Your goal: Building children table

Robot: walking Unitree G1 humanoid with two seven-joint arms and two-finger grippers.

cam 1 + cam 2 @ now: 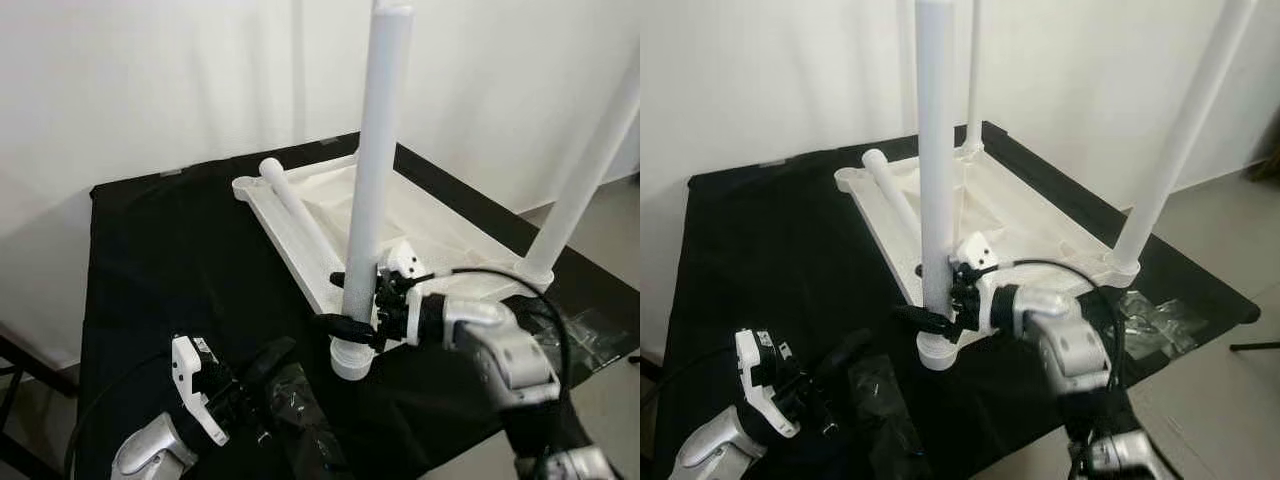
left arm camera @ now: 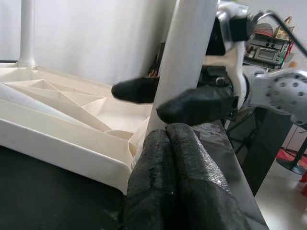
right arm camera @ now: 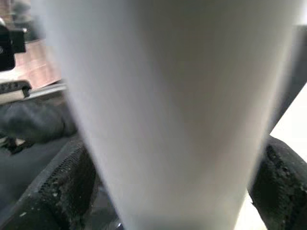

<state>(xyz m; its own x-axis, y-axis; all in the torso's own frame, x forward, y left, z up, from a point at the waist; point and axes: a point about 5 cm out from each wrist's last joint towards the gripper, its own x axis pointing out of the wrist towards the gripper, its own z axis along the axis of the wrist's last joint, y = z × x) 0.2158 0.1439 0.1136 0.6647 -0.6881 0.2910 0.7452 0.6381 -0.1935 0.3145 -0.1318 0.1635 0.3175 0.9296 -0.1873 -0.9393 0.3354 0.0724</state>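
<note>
A white children's table top (image 1: 430,225) lies upside down on a black-covered table (image 1: 170,260). One white leg (image 1: 372,180) stands upright in the near corner socket (image 1: 350,360). My right gripper (image 1: 340,302) is shut on this leg low down, one black finger (image 2: 192,105) on each side of it; the leg (image 3: 163,105) is seen close up between the pads. A second leg (image 1: 585,180) stands at the right corner, a third (image 1: 970,75) at the back. A loose leg (image 1: 300,215) lies on the top. My left gripper (image 2: 172,158) is shut and empty, near the front edge, short of the gripped leg.
Crumpled clear plastic bags (image 1: 300,410) lie beside my left gripper and at the table's right edge (image 1: 1155,320). A white wall stands behind. The black cloth to the left of the table top is bare. Floor shows at the far right.
</note>
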